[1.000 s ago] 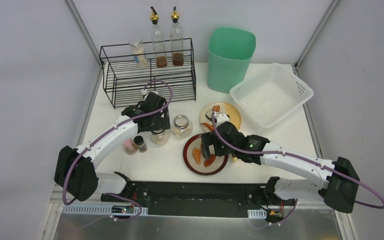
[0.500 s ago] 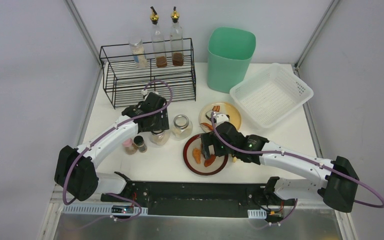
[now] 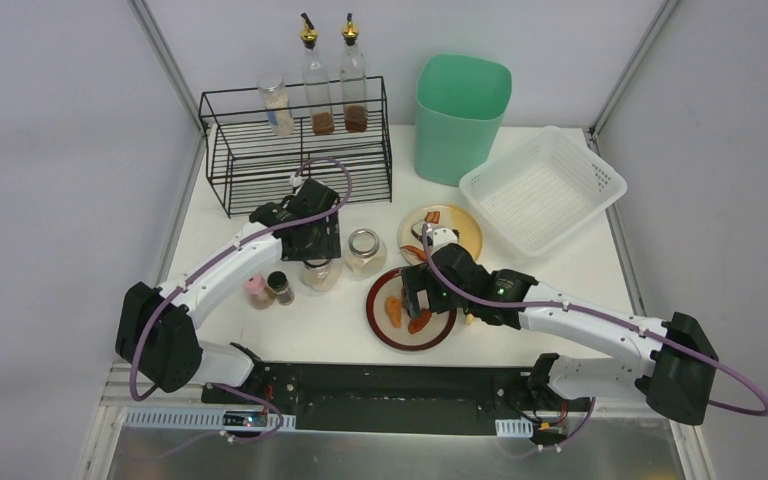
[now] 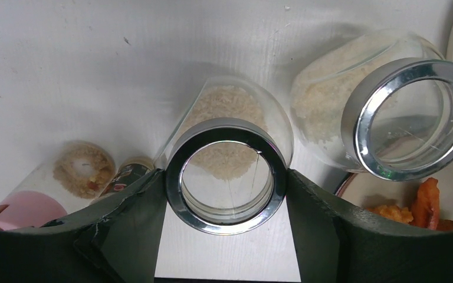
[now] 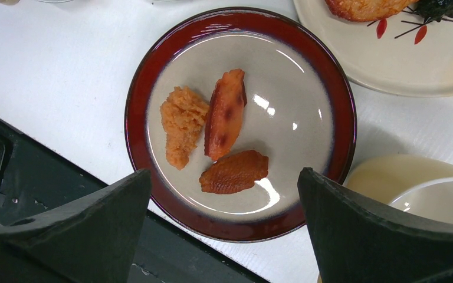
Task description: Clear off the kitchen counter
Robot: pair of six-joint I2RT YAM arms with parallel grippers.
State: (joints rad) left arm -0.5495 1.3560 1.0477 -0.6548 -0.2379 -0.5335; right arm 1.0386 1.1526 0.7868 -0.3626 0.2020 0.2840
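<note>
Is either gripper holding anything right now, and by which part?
The left gripper clamps the small glass jar of pale grains by its silver-rimmed lid. The right gripper hangs open over the red-rimmed plate, holding nothing.

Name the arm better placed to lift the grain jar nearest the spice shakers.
Left. The left gripper touches the jar on both sides of its chrome lid; the right gripper hangs open over the red-rimmed plate.
</note>
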